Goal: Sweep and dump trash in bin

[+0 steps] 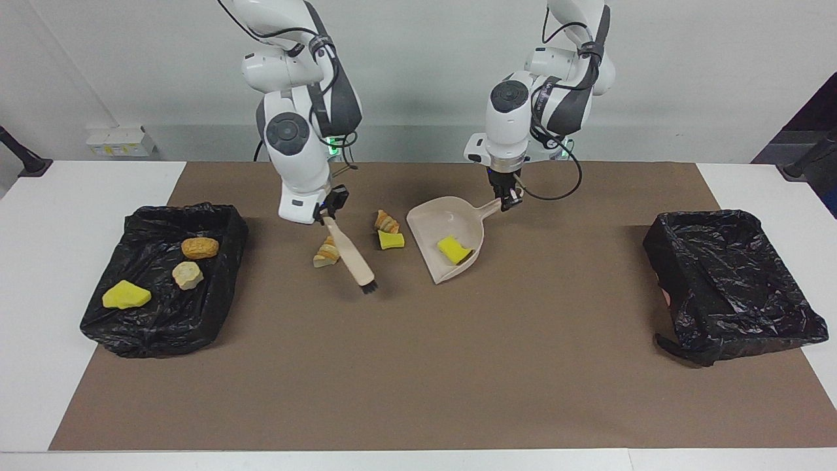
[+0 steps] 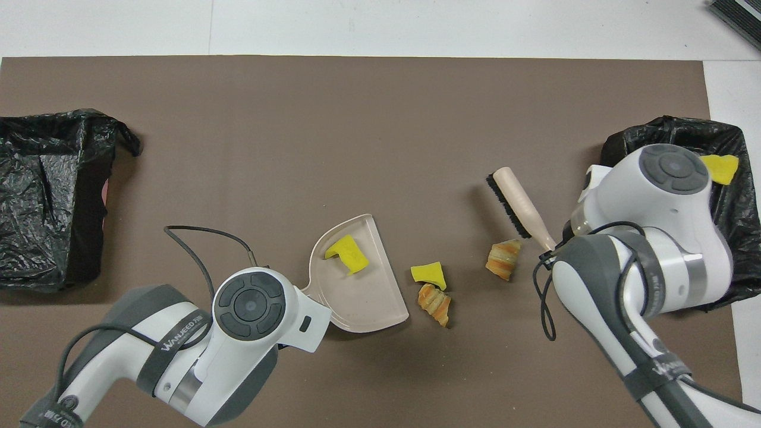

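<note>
My left gripper point(image 1: 509, 197) is shut on the handle of the beige dustpan point(image 1: 437, 226), which rests on the brown mat and shows in the overhead view point(image 2: 368, 297). One yellow chunk point(image 1: 454, 250) lies in the pan. My right gripper point(image 1: 325, 212) is shut on the handle of the brush point(image 1: 353, 258), whose bristles point down at the mat. Between brush and pan lie a yellow chunk point(image 1: 391, 241) and a tan striped lump point(image 1: 386, 222). Another tan lump point(image 1: 327, 252) lies beside the brush, toward the right arm's end.
A black-lined bin point(image 1: 150, 333) at the right arm's end holds a yellow chunk point(image 1: 126, 296), a pale lump point(image 1: 187, 275) and a brown lump point(image 1: 199, 247). A second black-lined bin point(image 1: 785, 320) stands at the left arm's end.
</note>
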